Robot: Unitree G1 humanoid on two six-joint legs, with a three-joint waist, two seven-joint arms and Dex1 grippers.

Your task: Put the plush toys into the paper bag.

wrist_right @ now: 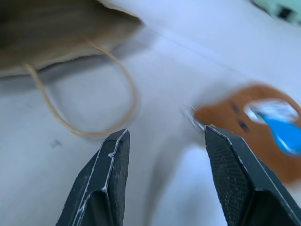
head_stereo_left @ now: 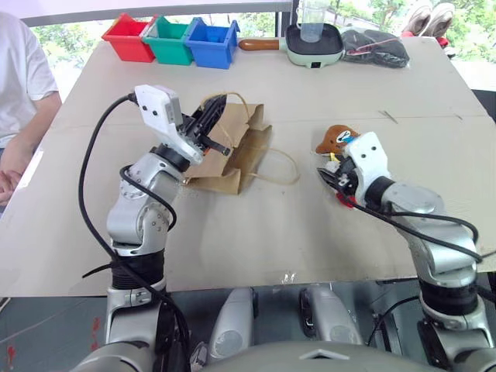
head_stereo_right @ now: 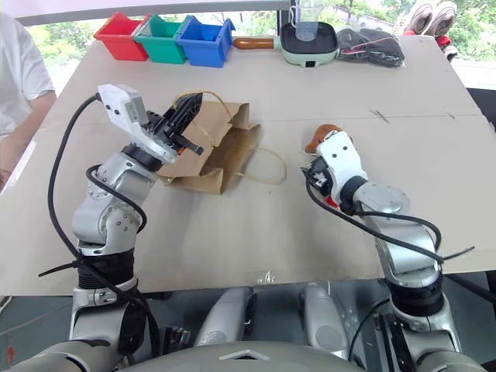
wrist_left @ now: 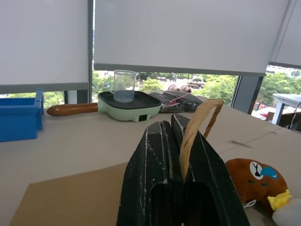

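The brown paper bag [head_stereo_left: 236, 151] lies on its side at the table's middle. My left gripper [head_stereo_left: 211, 118] is shut on one of its loop handles [wrist_left: 197, 127] and holds that handle up. The other handle [head_stereo_left: 283, 167] lies loose on the table. The brown plush toy [head_stereo_left: 337, 138] with blue-white face marks sits to the right of the bag. My right gripper [wrist_right: 167, 134] stands open just in front of it. The white plush toy [wrist_right: 188, 188] lies under and between its fingers, mostly hidden by the hand in the eye views.
Red [head_stereo_left: 128, 37], green [head_stereo_left: 172, 40] and blue [head_stereo_left: 211, 43] bins line the far left edge. A green pan [head_stereo_left: 312, 43] with a clear cup and a dark bundle [head_stereo_left: 376, 46] sit at the back. A person [head_stereo_left: 19, 85] sits at the left side.
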